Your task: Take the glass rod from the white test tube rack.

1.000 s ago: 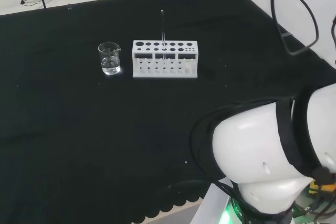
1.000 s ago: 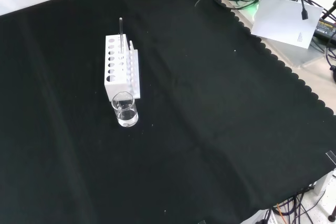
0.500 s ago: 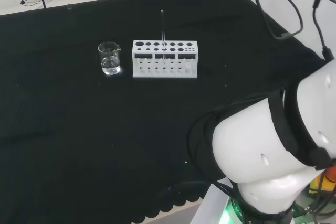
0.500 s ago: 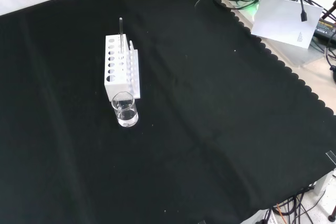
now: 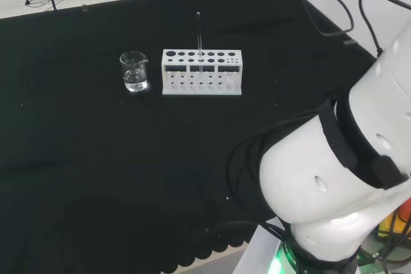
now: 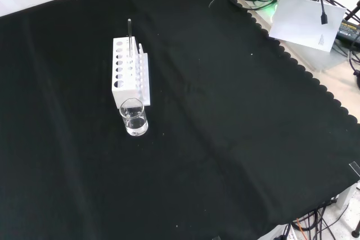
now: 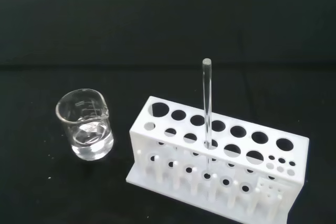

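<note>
The white test tube rack [image 5: 202, 76] stands on the black cloth at the far middle of the head view. A clear glass rod [image 5: 199, 30] stands upright in one of its middle holes and rises well above the rack's top. In the front view the rack [image 6: 126, 77] sits at upper left with the rod [image 6: 129, 31] near its middle. The wrist view looks at the rack [image 7: 220, 169] from some way off, and the rod [image 7: 207, 103] stands free with nothing touching it.
A small glass beaker [image 5: 133, 72] with a little clear liquid stands just left of the rack in the head view, and in front of it in the front view [image 6: 134, 117]. The arm's white links [image 5: 321, 184] fill the head view's lower right.
In the head view the arm's white links have swung and risen at the right, and the cables above have shifted. The rack, rod and beaker have not moved.
</note>
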`<action>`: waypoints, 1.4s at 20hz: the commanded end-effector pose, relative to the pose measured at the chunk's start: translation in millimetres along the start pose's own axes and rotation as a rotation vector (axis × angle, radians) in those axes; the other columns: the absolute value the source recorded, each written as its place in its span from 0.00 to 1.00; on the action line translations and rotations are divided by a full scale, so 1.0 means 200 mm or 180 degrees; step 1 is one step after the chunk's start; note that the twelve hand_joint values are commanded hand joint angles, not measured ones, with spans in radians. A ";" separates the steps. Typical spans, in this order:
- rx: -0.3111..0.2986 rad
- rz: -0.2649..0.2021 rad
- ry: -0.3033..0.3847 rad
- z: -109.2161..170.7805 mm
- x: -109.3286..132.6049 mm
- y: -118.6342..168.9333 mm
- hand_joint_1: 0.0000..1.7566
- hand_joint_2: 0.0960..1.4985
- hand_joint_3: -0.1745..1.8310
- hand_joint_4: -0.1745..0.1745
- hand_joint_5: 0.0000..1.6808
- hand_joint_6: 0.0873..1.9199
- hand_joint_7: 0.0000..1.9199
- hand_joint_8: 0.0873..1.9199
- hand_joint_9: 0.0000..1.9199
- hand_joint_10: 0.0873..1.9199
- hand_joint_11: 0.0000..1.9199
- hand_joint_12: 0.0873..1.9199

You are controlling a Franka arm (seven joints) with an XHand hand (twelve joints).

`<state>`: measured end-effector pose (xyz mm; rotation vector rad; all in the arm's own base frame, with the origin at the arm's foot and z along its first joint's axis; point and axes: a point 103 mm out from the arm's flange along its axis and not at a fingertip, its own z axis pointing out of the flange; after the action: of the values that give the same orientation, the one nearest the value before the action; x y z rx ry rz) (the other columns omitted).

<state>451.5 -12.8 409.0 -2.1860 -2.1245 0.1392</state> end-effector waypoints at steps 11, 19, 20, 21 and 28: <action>0.0063 0.0054 0.0065 0.21 -0.17 0.34 0.16 0.79 0.11 0.22 0.00 0.00 0.00 0.00 0.00 0.09 0.00 0.21; 0.0184 0.0057 0.0042 0.35 -0.18 0.38 0.16 0.79 0.11 0.22 0.00 0.00 0.00 0.00 0.00 0.11 0.00 0.22; 0.0202 0.0070 0.0071 0.37 -0.19 0.39 0.16 0.79 0.11 0.22 0.00 0.00 0.01 0.00 0.00 0.11 0.00 0.23; 0.0234 0.0086 0.0126 0.39 -0.19 0.39 0.16 0.79 0.11 0.22 0.00 0.00 0.01 0.00 0.00 0.12 0.00 0.24; 0.0328 0.0039 -0.0005 0.48 -0.17 0.41 0.16 0.79 0.11 0.21 0.00 0.00 0.03 0.00 0.00 0.25 0.00 0.38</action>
<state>515.5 -60.0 322.0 -2.1749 -2.0279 0.1985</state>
